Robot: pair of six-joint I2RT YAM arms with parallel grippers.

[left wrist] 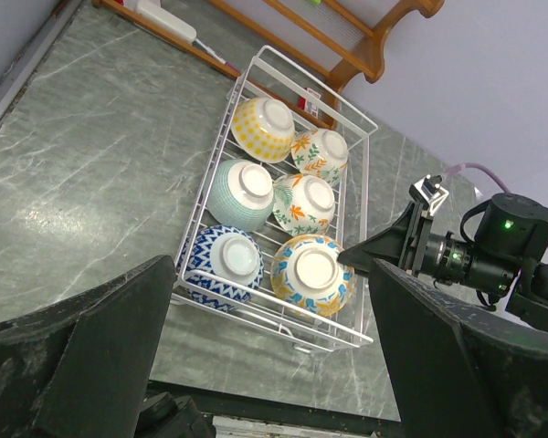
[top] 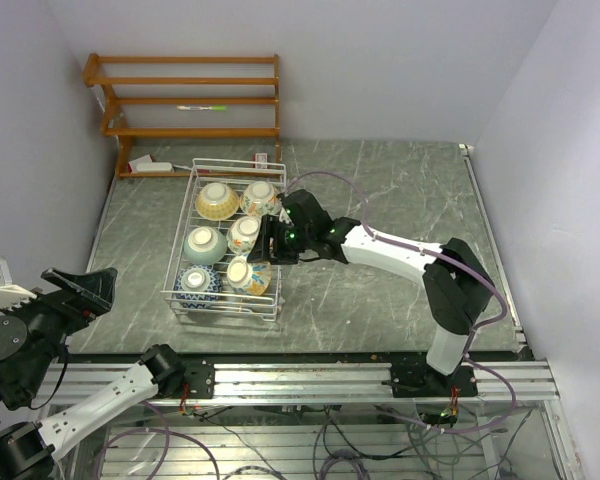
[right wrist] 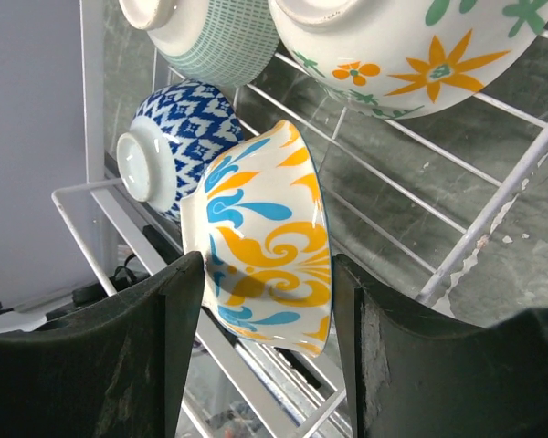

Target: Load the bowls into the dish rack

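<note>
With the bowl (left wrist: 312,272) sitting upturned in the rack's (left wrist: 256,68) near corner, the right gripper (top: 270,243) is straddling it so closely I cannot tell grip from release, risking dragging it out when withdrawing, while the left gripper (top: 98,285) is gaping wide.

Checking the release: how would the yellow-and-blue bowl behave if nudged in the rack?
The yellow-and-blue bowl looks glazed ceramic: probably stiff, slippery, and apt to chip against the dish rack wires. It is tilted, not flat on its wide rim, so it could tip rather than just slide.
</note>
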